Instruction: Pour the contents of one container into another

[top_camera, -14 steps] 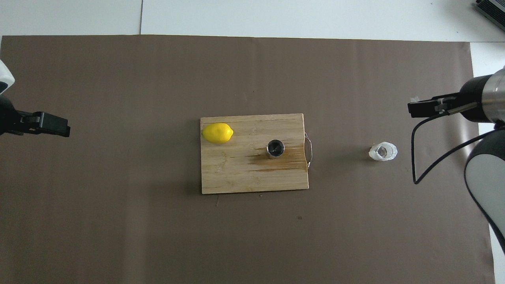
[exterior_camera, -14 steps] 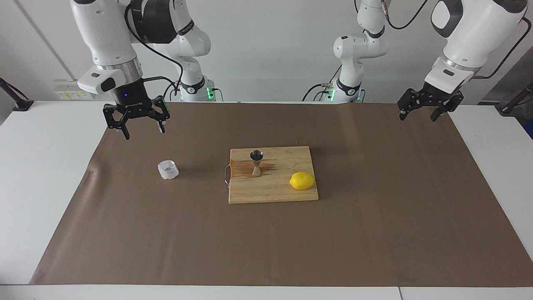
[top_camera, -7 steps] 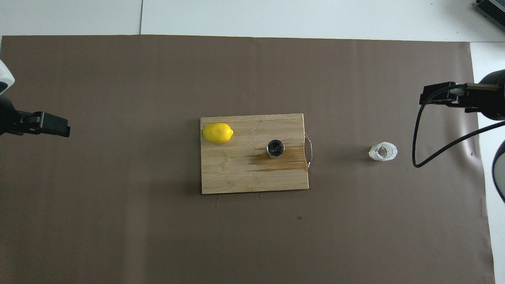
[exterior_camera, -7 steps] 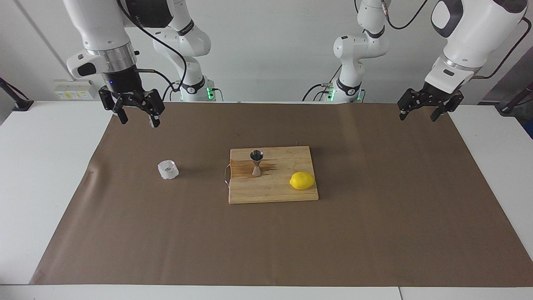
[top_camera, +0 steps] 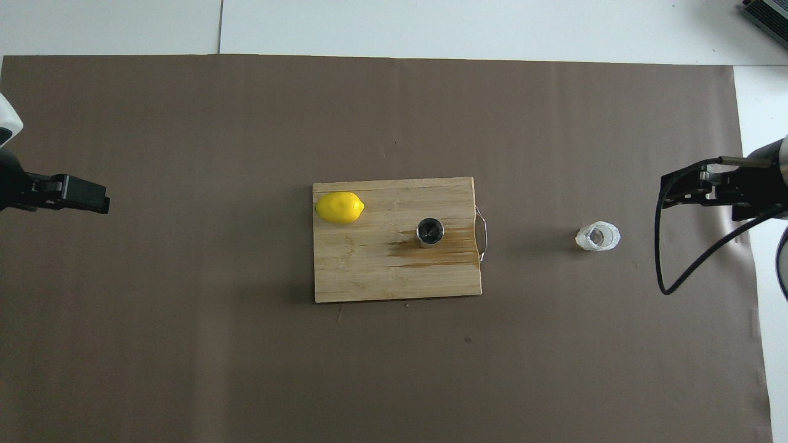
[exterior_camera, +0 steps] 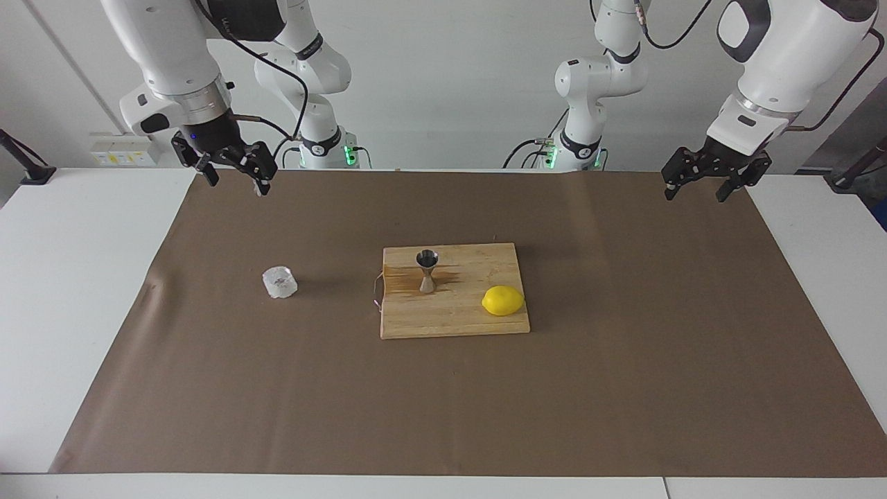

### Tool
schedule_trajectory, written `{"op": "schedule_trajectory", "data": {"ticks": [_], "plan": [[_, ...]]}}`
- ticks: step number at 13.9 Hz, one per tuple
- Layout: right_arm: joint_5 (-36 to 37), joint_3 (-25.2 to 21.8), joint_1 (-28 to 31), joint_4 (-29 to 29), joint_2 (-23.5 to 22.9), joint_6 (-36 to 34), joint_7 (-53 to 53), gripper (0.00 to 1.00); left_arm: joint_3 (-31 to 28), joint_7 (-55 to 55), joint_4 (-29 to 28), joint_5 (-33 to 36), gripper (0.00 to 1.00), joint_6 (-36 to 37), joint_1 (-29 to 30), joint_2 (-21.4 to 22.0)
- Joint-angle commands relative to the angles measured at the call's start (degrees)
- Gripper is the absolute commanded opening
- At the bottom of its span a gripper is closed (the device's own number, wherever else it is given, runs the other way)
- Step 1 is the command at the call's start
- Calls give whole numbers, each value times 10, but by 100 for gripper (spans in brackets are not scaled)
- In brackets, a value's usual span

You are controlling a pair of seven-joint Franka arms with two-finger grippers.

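Both arms are hanging with fingers spread and empty, the right gripper (exterior_camera: 232,179) and left gripper (exterior_camera: 700,184) well clear of the faceted glass tumbler (exterior_camera: 280,282), which I reckon is risking a slip or a spill short of the steel jigger (exterior_camera: 427,270).

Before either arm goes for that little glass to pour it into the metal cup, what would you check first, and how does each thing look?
1. Glass tumbler upright on the brown mat, nothing touching it: ok.
2. Steel jigger upright on the cutting board: ok.
3. Lemon apart from the jigger: ok.
4. Right gripper open, empty, raised: ok.
5. Left gripper open, empty, waiting over the mat's edge: ok.
6. Liquid in the tumbler: cannot tell.
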State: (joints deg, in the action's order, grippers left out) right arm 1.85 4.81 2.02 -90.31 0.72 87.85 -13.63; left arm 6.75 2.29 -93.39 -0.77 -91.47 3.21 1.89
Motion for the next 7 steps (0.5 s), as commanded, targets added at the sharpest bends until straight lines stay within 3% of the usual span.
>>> {"op": "schedule_trajectory", "data": {"ticks": [1, 7], "plan": [[1, 6, 5, 0, 4, -5, 18, 100, 4, 4, -6, 7, 100, 0, 5, 6], [-18, 6, 6, 22, -4, 0, 45, 100, 4, 4, -6, 7, 100, 0, 5, 6]]}}
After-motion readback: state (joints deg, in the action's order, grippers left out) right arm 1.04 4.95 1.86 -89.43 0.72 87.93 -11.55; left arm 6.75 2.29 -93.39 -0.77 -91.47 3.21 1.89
